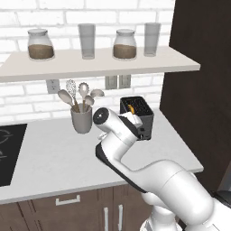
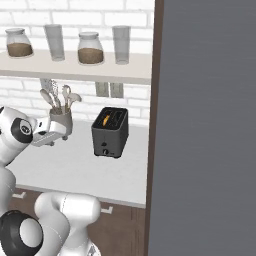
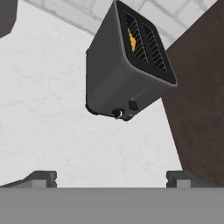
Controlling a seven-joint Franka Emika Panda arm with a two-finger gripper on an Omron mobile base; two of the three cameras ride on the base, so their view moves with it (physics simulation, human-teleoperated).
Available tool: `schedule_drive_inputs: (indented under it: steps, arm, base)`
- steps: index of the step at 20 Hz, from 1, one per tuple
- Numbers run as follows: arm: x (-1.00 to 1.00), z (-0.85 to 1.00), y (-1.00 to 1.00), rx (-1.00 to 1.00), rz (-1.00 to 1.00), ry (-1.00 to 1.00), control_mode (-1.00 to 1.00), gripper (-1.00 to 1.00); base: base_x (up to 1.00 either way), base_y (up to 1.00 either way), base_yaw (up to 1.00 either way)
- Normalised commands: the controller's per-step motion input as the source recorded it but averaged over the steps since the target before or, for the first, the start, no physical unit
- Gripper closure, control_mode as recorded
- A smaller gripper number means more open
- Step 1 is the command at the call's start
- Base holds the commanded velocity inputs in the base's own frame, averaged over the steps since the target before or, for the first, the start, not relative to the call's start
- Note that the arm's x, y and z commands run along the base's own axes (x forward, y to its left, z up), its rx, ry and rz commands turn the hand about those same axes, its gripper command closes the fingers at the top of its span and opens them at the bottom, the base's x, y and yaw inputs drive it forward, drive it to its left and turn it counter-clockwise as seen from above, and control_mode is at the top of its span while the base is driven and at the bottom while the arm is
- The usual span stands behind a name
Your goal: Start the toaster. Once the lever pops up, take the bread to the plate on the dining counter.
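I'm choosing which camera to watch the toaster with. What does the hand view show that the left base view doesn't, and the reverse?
Hand view alone: the toaster's narrow front with the lever and a round knob, clear of the arm, plus the open hand short of it. Left base view alone: the shelf with jars and glasses, the utensil cup, the cooktop. Both: the toaster on the white counter, bread in one slot.

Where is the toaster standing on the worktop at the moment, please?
The toaster stands at the back right of the white worktop, right of the grey utensil cup and beside the dark cabinet wall; bread sits in one slot.
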Motion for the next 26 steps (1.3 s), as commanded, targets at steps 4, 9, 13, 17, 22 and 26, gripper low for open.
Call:
schedule_drive_inputs:
  steps: [4, 9, 13, 17, 22, 26]
  arm:
    - [0.00, 0.00, 0.00, 0.00, 0.00, 0.00, -1.00, -1.00]
    - [0.00, 0.00, 0.00, 0.00, 0.00, 0.00, -1.00, -1.00]
    - [0.00, 0.00, 0.00, 0.00, 0.00, 0.00, -1.00, -1.00]
    - [0.00, 0.00, 0.00, 0.00, 0.00, 0.00, -1.00, -1.00]
    - [0.00, 0.00, 0.00, 0.00, 0.00, 0.00, -1.00, -1.00]
    - [0.00, 0.00, 0.00, 0.00, 0.00, 0.00, -1.00, -1.00]
  base:
    - [0.00, 0.00, 0.00]
    - [0.00, 0.00, 0.00]
    - [0.00, 0.00, 0.00]
    - [0.00, 0.00, 0.00]
    - [0.00, 0.00, 0.00]
    - [0.00, 0.00, 0.00]
